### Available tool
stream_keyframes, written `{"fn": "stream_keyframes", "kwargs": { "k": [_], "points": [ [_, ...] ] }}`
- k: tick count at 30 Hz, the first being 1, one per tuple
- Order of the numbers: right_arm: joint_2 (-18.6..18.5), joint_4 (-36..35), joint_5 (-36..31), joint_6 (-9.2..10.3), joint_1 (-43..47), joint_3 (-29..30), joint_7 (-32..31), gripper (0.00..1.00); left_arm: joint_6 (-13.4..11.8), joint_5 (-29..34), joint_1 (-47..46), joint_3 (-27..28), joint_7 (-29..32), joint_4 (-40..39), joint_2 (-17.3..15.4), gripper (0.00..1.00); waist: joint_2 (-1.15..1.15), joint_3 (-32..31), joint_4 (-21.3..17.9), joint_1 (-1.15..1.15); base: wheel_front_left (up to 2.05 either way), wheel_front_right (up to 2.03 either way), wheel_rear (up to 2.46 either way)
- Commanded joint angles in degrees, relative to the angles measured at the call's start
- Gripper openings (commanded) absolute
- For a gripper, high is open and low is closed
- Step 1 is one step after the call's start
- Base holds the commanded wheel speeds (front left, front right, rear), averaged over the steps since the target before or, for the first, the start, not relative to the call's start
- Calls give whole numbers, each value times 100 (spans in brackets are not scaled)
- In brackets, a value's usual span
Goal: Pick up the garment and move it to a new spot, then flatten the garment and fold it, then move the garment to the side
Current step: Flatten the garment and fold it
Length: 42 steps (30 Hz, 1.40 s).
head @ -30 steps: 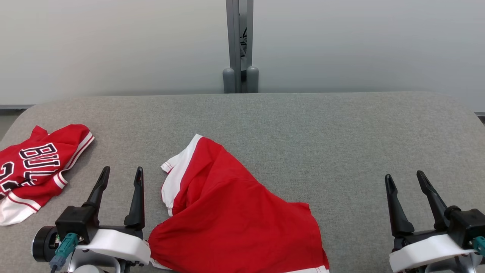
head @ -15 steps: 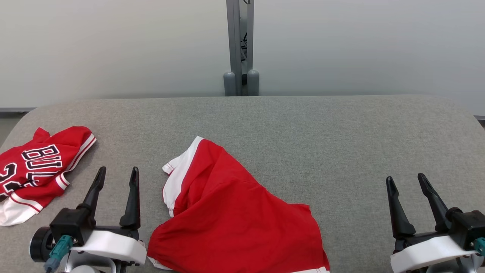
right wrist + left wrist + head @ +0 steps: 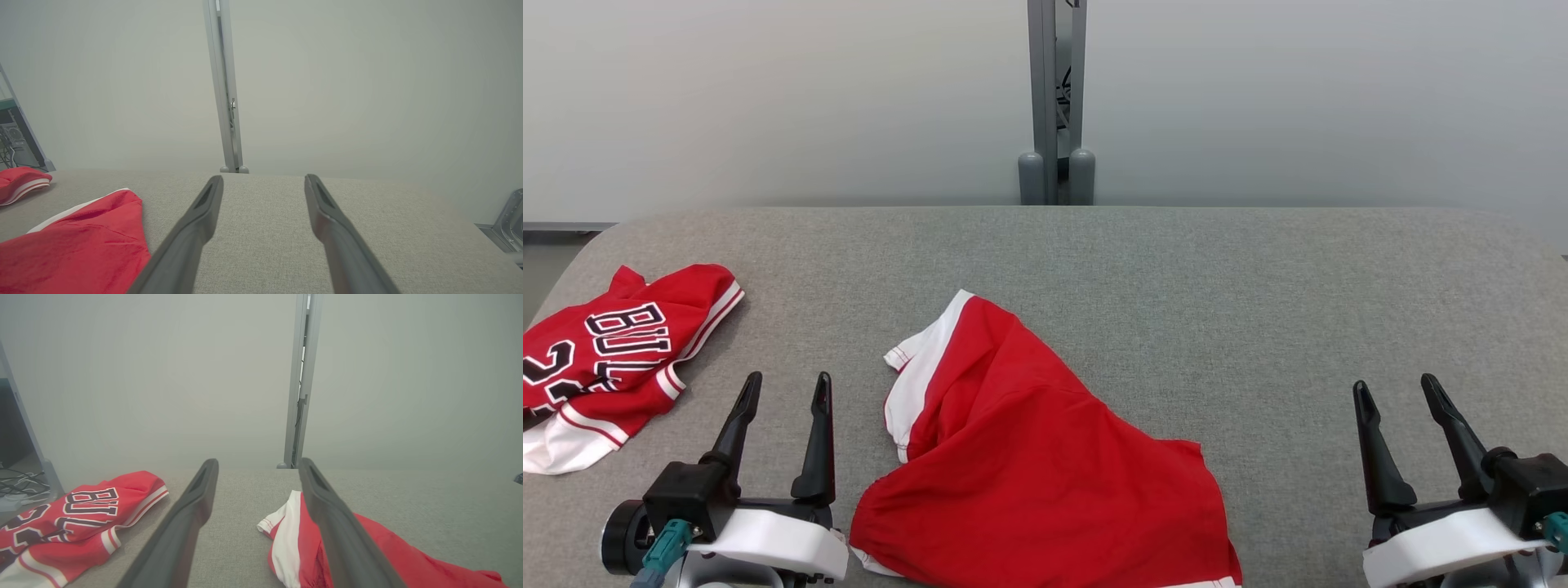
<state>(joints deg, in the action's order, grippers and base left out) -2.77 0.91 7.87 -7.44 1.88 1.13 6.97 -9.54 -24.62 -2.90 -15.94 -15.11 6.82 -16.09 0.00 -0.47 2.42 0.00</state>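
**Desk:** Where does the garment lie against the two grippers?

**Photographer:** The red garment (image 3: 1029, 457), white-banded along one edge, lies rumpled on the near middle of the table, between the two. The left gripper (image 3: 788, 380) sits just beside its left edge, fingers apart from the cloth. The right gripper (image 3: 1395, 384) is well apart from it, off to the right.

**Desk:** And the jaws?

**Photographer:** Both pairs stand wide apart, fingers pointing away from the robot, with nothing between them — neither has hold of anything.

**Desk:** The setting?

**Photographer:** A grey fabric-covered table (image 3: 1217, 278) with rounded far corners. A red jersey (image 3: 621, 359), lettered in black and white, is bunched at the table's left end, near the left gripper. Behind the table a grey metal post (image 3: 1058, 90) rises against a plain pale wall (image 3: 768, 98). In the left wrist view, cables (image 3: 16, 486) lie on the floor past the table's left end.
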Motion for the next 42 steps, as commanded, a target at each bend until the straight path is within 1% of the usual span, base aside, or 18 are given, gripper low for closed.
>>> {"fn": "stream_keyframes", "kwargs": {
  "k": [1,9,12,16,21,26,29,30,31,32,33,34,37,42],
  "points": [
    [-28,-9,30,-9,30,1,-33,100,54,50,0,34,-12,29,1,100,0,5,11,0,0,0,0],
    [-29,-18,18,-9,62,13,-35,100,188,204,-54,72,-11,210,117,100,0,46,165,0,0,0,0],
    [-28,-36,-17,-9,47,-8,-44,100,257,134,-23,-48,162,390,142,100,0,85,233,0,0,0,0],
    [-28,-49,-41,-9,19,-38,-83,100,483,120,-9,-379,647,584,122,100,0,160,300,0,0,0,0],
    [-29,-79,-56,-9,-77,-75,-121,100,804,122,-14,-833,1395,743,57,100,0,291,320,0,0,0,0],
    [-29,-65,-36,-9,-122,-98,-125,100,949,34,89,-1079,2189,742,-88,100,0,392,273,0,0,0,0],
    [-29,-45,-4,-9,-140,-104,-100,100,993,-4,101,-1155,2474,685,-167,100,0,447,235,0,0,0,0],
    [-28,-38,-2,-9,-154,-114,-93,100,1006,-21,93,-1163,2522,659,-181,93,0,468,215,0,0,0,0],
    [-28,-31,4,-9,-161,-115,-85,100,1010,-26,83,-1179,2573,637,-190,57,0,480,203,0,0,0,0],
    [-29,-22,10,-9,-158,-119,-81,100,1032,-65,77,-1188,2608,602,-183,40,0,492,185,0,0,0,0],
    [-29,-22,10,-9,-158,-119,-81,100,1032,-65,77,-1188,2608,602,-183,40,0,492,185,0,0,0,0],
    [-28,-14,14,-9,-165,-114,-74,100,1062,-91,61,-1201,2642,563,-179,0,0,504,171,0,0,0,0],
    [-28,-10,20,-9,-210,-89,-58,100,1077,-41,-52,-1226,2711,421,-240,0,0,547,130,0,0,0,0],
    [-29,1,36,-9,-248,-40,-48,100,992,73,-207,-1215,2795,-92,-353,0,0,601,68,0,0,0,0]
  ]
}}
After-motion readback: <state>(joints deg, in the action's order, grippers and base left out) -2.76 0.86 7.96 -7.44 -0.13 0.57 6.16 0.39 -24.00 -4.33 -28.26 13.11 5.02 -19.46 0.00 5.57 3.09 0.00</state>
